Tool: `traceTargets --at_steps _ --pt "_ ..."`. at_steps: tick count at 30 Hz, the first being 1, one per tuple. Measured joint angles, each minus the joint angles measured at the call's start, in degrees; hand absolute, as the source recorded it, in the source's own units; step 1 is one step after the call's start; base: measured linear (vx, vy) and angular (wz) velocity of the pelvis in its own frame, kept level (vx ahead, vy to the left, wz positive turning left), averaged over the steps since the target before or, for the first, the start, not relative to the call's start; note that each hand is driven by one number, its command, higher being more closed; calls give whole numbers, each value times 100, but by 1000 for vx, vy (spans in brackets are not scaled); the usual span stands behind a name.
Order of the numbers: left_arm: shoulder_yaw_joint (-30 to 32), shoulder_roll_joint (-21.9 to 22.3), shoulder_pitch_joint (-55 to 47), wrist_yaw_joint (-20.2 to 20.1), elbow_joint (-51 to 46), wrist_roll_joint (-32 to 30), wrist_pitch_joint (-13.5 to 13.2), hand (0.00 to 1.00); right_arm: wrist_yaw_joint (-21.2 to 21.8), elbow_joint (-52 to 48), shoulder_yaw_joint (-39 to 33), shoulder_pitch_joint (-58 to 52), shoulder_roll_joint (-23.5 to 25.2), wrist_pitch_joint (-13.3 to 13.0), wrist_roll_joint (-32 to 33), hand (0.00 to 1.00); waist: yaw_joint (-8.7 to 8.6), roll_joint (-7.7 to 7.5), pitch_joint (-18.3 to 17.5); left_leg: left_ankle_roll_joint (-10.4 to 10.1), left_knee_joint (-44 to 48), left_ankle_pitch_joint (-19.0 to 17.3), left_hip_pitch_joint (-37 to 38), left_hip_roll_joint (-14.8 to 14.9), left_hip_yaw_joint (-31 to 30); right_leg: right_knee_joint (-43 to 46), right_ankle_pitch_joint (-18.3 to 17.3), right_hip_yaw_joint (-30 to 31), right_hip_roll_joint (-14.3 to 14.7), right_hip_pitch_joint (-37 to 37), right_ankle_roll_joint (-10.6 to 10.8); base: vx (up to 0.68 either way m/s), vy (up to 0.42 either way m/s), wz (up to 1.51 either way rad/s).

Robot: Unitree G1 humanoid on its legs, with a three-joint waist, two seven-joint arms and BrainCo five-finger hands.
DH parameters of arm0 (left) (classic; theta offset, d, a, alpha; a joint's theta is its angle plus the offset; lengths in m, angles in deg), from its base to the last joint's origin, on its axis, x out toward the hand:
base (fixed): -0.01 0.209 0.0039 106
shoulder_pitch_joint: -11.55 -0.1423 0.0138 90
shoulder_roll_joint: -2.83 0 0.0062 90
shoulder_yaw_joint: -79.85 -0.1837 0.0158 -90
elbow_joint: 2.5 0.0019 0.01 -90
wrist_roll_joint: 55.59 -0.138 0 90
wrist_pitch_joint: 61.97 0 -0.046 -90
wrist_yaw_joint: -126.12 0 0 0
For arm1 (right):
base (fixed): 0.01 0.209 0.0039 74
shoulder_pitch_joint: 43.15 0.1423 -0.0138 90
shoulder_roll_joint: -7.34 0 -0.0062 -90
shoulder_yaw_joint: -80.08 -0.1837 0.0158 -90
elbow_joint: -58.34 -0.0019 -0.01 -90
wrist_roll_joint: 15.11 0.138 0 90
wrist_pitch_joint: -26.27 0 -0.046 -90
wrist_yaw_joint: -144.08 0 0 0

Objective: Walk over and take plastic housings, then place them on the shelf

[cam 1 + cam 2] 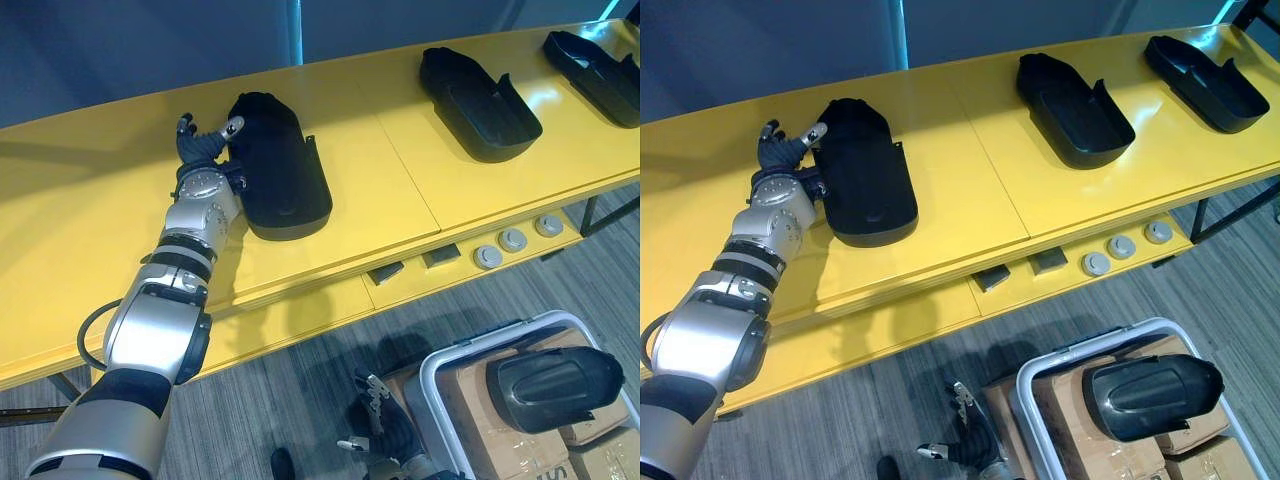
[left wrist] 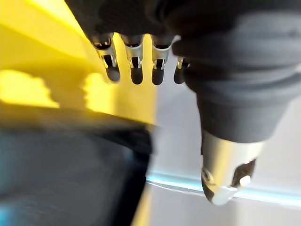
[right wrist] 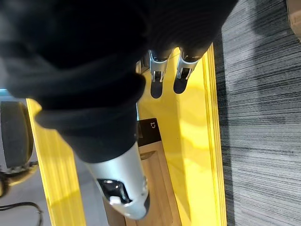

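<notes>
Left hand [image 1: 205, 145] released, fingers straight and thumb apart, moving above the glossy yellow shelf [image 1: 100, 200] by the left edge of the left housing [image 1: 275, 165], thumb tip clear of its rounded end; we see nothing grasped. Housing is matte black plastic, a long shoe-like shell, domed at one end and open at the other. Middle housing [image 1: 478, 100] and right housing [image 1: 595, 70] share that shape and lie hollow side up, well apart along the same top; dark blue-grey wall [image 1: 120, 50] behind. Three round grey knobs [image 1: 513, 239] sit on the lower ledge. Right hand [image 1: 390, 430] hangs slack and empty over grey ribbed carpet [image 1: 280, 390]. White-rimmed tote [image 1: 432, 378] holds cardboard cartons [image 1: 480, 410], print unreadable; a fourth housing [image 1: 555, 388] rests on them.
</notes>
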Motion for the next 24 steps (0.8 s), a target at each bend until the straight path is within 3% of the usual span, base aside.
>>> traceTargets --at_steps 3,5,6,10,12,14,17,20,24 --pt "92 28 -619 364 -1969 -748 -227 0 -8 190 -25 87 60 -17 -11 0 42 2 -2 0 -13 0 115 0 -1 -21 -3 -6 -3 118 -2 20 51 0" --pt "362 288 -1272 559 -3246 -1289 -417 0 -45 203 -95 85 77 -37 -17 0 83 4 -9 0 -24 -1 191 6 -17 -52 -6 -28 -3 217 -2 22 40 4" --pt "526 605 -1952 788 -4150 -1793 -535 100 -90 217 -198 84 103 -85 -30 0 138 11 -33 -1 -28 -2 241 10 -31 -64 -13 -48 -1 281 -5 10 25 8" --pt "601 1695 -4335 965 -5983 -2910 -576 100 -138 222 -586 53 234 -212 -128 0 196 125 -229 -4 -163 1 364 28 -201 -71 -53 -308 6 431 2 19 27 25" --pt "348 1943 -5190 928 -6310 -3164 -591 100 -152 222 -734 19 308 -238 -180 0 302 163 -349 -17 -234 17 427 27 -245 -70 -72 -344 5 479 13 16 20 17" --pt "-156 2071 -6346 539 -6640 -3290 -728 100 -153 223 -892 -54 395 -285 -180 0 358 258 -585 -3 -304 60 434 7 -350 -70 -97 -468 -19 516 31 14 15 25" --pt "-704 2109 -7196 -122 -6734 -3254 -886 100 -148 224 -985 -210 456 -337 -179 0 427 345 -849 10 -350 74 437 -25 -394 -68 -120 -513 -58 526 62 16 22 12" --pt "-843 2148 -7443 -681 -6698 -3253 -902 100 -108 225 -1026 -277 498 -343 -178 0 403 360 -939 4 -370 67 425 -31 -373 -69 -128 -499 -65 523 72 -2 7 -3" --pt "-848 2109 -7369 -988 -6425 -3213 -965 100 -72 225 -1050 -374 486 -343 -171 0 398 399 -1074 -1 -358 87 251 -8 -332 -66 -117 -482 -42 332 69 17 -8 -4"
